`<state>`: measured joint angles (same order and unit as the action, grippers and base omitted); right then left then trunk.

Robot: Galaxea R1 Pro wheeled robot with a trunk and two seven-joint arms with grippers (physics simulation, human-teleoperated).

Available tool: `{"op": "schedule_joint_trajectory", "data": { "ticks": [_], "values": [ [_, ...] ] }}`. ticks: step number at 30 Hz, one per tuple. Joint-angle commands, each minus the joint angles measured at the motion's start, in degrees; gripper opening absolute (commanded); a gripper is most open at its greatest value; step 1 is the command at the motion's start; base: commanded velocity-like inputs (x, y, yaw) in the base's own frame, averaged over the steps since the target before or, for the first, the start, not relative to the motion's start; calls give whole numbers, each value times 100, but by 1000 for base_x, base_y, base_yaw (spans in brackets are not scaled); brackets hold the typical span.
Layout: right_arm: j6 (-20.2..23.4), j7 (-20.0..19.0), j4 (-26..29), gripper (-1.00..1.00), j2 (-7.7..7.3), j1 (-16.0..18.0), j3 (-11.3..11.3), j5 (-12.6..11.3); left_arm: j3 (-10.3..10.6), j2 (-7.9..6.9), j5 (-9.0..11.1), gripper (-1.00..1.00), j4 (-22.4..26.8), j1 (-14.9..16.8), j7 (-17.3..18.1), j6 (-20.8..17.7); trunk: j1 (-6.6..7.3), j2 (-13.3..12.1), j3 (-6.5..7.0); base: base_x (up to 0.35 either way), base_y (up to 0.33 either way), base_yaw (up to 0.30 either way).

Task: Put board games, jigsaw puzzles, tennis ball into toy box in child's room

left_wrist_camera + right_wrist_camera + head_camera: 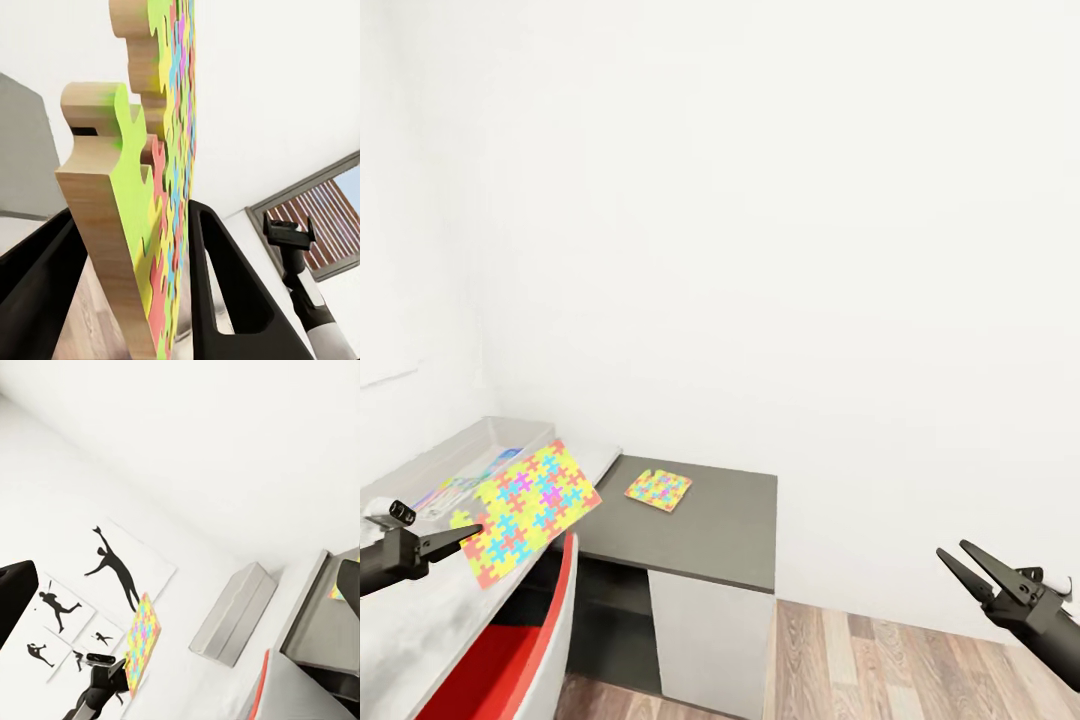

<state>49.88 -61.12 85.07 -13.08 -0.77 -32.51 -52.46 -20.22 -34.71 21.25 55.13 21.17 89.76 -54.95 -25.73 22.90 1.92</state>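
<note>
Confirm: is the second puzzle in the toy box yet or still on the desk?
Still out. The smaller jigsaw puzzle lies flat on the dark grey desk top, apart from the toy box at the far left.

A child's bedroom: sports silhouette posters point(112, 566), colourful jigsaw puzzles point(658, 489) (one mid-air), grey desk point(710, 530).

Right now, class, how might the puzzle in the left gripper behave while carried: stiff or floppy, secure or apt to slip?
Probably stiff: the puzzle juts from the left gripper, held only at one edge, without sagging. Its wood-like edge looks thick, so likely rigid. That edge grip may let it pivot or slip.
</note>
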Motion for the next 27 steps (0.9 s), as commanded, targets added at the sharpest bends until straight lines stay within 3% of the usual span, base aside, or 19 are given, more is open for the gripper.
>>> {"op": "schedule_joint_trajectory", "data": {
  "ticks": [1, 13, 27],
  "values": [
    [29, 2, 0, 100, -1, -2, -1, -18, 1, -1, 2, -100, -2, 1, 24, -60, -5, 2, 0, 305, 153, 0],
    [30, 3, -24, 100, -1, -2, 16, -10, -9, -1, 6, -100, -2, 1, 24, -60, -5, 2, 0, 250, 75, 0],
    [30, 20, -19, 100, -1, -2, 26, -10, -11, -1, 5, -100, -2, 1, 24, -60, -5, 2, 0, 130, 94, 0]
  ]
}}
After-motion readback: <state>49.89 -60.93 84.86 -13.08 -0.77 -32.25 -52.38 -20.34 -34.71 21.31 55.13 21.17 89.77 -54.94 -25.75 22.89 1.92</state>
